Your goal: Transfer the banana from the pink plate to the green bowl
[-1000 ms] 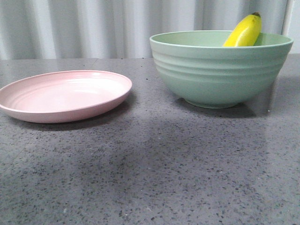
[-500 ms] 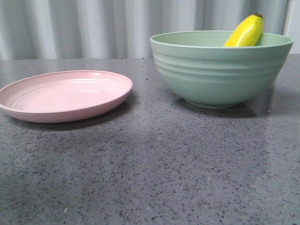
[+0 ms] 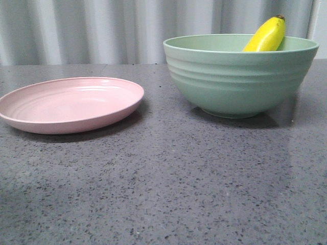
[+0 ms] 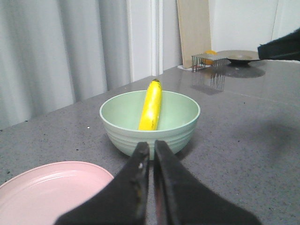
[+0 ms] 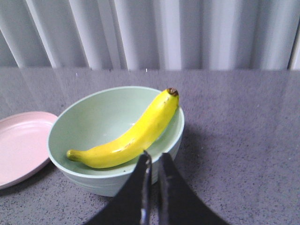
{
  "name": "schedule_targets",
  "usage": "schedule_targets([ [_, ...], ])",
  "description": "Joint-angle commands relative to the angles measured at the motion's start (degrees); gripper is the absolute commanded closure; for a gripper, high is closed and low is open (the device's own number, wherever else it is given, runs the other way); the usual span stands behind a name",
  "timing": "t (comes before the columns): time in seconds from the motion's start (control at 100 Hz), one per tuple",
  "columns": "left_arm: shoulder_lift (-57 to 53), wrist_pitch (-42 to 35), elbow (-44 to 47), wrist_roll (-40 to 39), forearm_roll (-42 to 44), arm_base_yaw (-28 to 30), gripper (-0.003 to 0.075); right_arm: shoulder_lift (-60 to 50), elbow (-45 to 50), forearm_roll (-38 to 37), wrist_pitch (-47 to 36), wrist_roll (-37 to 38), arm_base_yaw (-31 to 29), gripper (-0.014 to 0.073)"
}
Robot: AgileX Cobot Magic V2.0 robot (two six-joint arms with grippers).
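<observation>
The yellow banana [image 3: 266,34] lies inside the green bowl [image 3: 240,81] at the right of the table. Its dark tip leans over the far rim. The pink plate [image 3: 71,104] sits empty at the left. Neither gripper shows in the front view. In the left wrist view my left gripper [image 4: 152,146] is shut and empty, held back from the bowl [image 4: 117,124], the banana [image 4: 151,105] and the plate [image 4: 47,192]. In the right wrist view my right gripper [image 5: 154,157] is shut and empty, above the near rim of the bowl [image 5: 93,115], clear of the banana [image 5: 136,136].
The grey speckled table [image 3: 168,189] stretches in front of both dishes. A curtain hangs behind. In the left wrist view a wire rack [image 4: 206,61] and a dark dish [image 4: 240,57] stand far off, and a dark arm part [image 4: 281,49] shows at the edge.
The soft shadow over the front of the table has faded. The banana, the bowl and the plate have not moved.
</observation>
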Motion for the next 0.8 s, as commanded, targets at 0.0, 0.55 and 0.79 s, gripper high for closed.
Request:
schedule_targets([
  [0.0, -3.3, -7.7, 2.0, -0.6, -1.0, 0.0, 0.0739, -6.5, 3.0, -0.7, -7.2, -0.6, 0.1, 0.0668],
  [0.55, -11.3, -7.8, 10.3, -0.6, -1.0, 0.0, 0.0739, -24.5, 13.0, -0.9, -7.7, -0.6, 0.1, 0.0668],
  [0.79, -11.3, -7.8, 10.3, -0.6, -1.0, 0.0, 0.0739, -24.5, 13.0, -0.9, -7.7, -0.6, 0.1, 0.0668],
])
